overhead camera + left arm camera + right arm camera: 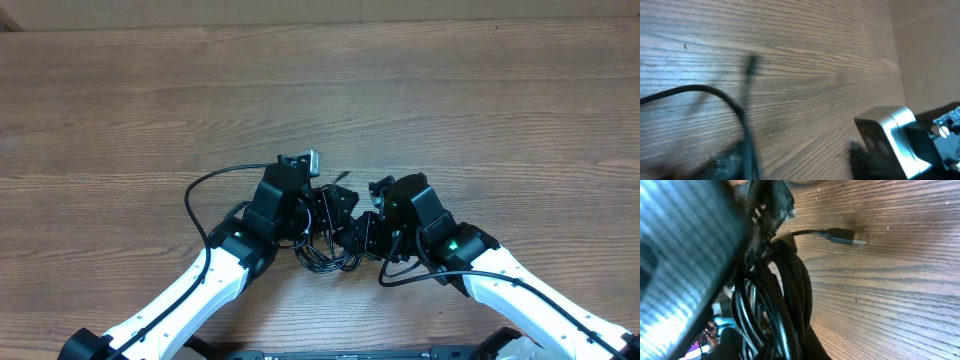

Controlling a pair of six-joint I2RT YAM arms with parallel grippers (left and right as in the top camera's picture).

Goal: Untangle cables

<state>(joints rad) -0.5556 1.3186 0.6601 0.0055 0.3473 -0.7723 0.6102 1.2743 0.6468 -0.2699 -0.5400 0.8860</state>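
Observation:
The cables [328, 252] are a coiled black bundle lying between my two grippers at the table's near middle. One plug tip [345, 178] sticks out past the left gripper. It also shows in the left wrist view [752, 64], blurred, with its cord running down beside the left finger. My left gripper [335, 205] is at the bundle's top, and bare wood shows between its fingers. My right gripper [364, 232] is pressed into the bundle's right side. The right wrist view is filled by the coils [787, 295], with a plug [841, 234] sticking out in the air beyond them.
The wooden table [320, 90] stretches beyond the arms. A thicker black arm wire [195, 195] loops out left of the left arm, and another [405, 280] hangs under the right arm. The right arm's silvery camera housing [887, 132] sits close to the left gripper.

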